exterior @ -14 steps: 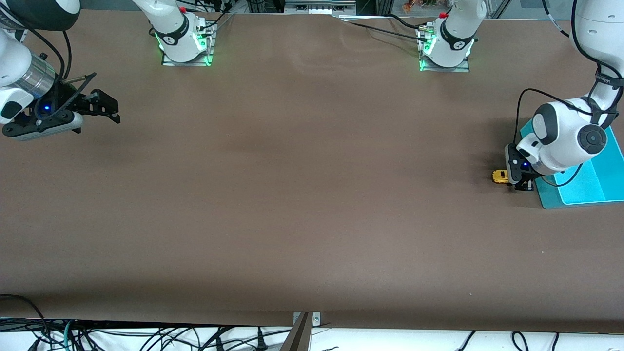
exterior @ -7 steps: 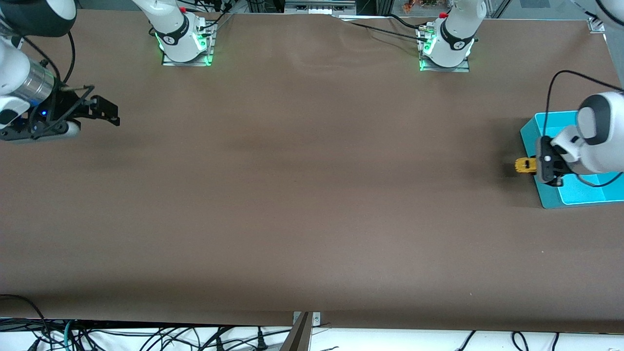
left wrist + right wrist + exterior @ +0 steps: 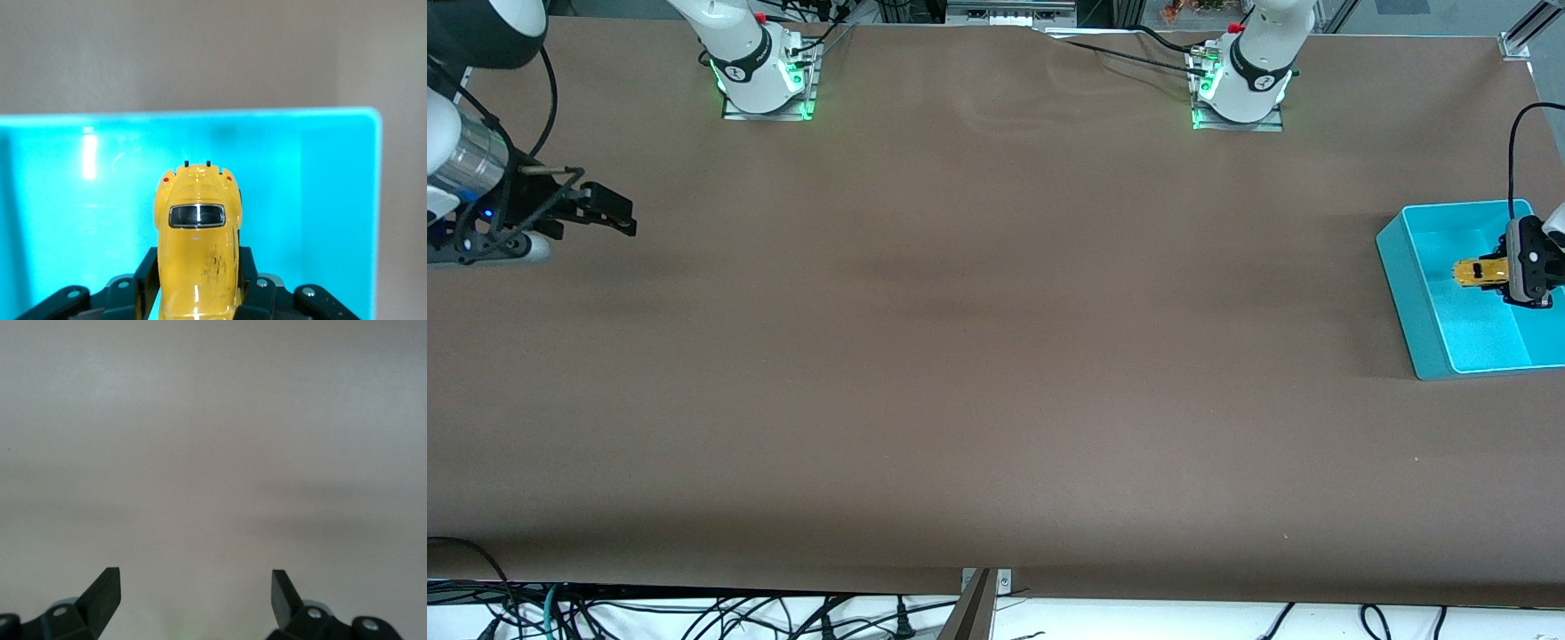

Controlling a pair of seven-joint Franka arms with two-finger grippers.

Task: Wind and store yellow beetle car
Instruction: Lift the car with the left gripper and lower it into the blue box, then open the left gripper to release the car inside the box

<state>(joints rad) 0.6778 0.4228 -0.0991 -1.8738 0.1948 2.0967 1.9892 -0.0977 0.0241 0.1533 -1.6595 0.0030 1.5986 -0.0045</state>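
Left gripper [image 3: 1498,273] over turquoise plastic bin [image 3: 1405,293] at left arm's end of table, fingers pinching tiny yellow rounded beetle car [image 3: 198,240] by its sides, car in air above bin interior. Right gripper [image 3: 618,213] waits over bare brown tabletop [image 3: 996,356] at right arm's end, fingers spread w/ nothing between.

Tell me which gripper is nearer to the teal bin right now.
Left. The left gripper hangs over the teal bin, shut on the yellow beetle car. The right gripper waits open over bare table at the right arm's end, the whole table length away from it.
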